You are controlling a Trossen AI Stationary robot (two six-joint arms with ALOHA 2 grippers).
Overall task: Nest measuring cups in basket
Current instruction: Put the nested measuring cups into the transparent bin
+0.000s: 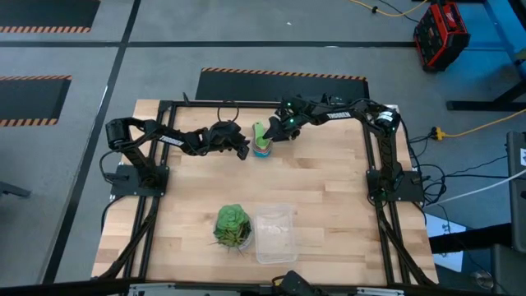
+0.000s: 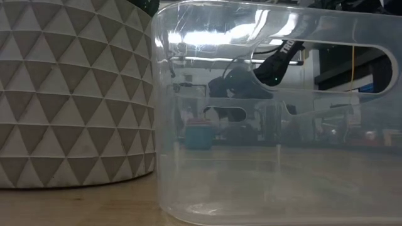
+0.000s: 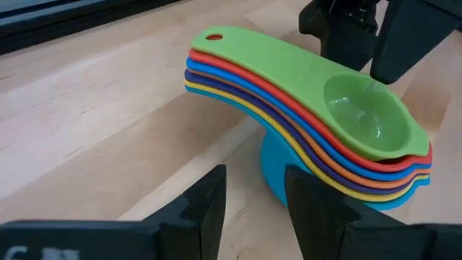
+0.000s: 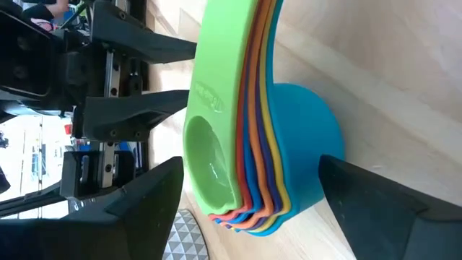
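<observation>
Even bright overhead light, soft shadows, white glare on the basket (image 2: 276,37), room behind it perhaps blurred

Light wooden butcher-block table (image 1: 320,177), edged by a black metal frame (image 1: 386,222). Three items rested directly on its planks: a nested stack of coloured plastic measuring cups (image 1: 261,140) — green uppermost, light blue at the base — toward the far edge; a green leafy ball in a white patterned pot (image 1: 233,225) near the front; and, just beside it, a clear rectangular plastic basket (image 1: 274,233).
</observation>
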